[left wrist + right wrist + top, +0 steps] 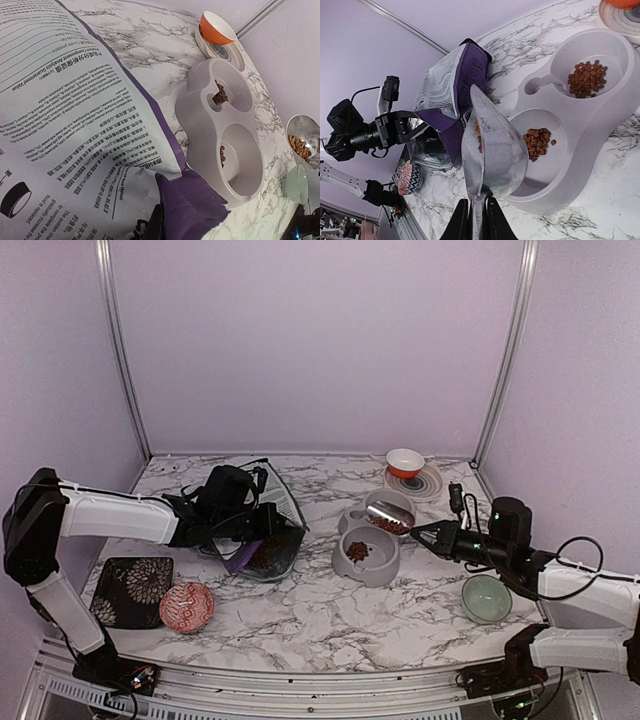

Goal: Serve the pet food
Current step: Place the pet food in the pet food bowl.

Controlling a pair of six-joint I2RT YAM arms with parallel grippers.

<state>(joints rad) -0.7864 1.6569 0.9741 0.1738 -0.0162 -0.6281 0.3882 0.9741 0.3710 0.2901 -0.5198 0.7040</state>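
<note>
Both bowls of the grey feeder (372, 575) hold a small heap of pet food (358, 551), just right of the middle in the top view. So some serving is done. More food sits in the shiny scoop (385, 517), up over the feeder and not tipped out yet. The right gripper (428, 533) pinches the scoop's handle. The left gripper (253, 527) is closed on the purple bag (270, 555), left of the middle. The scoop's long side runs from handle to mouth. It points left and a little up.
</note>
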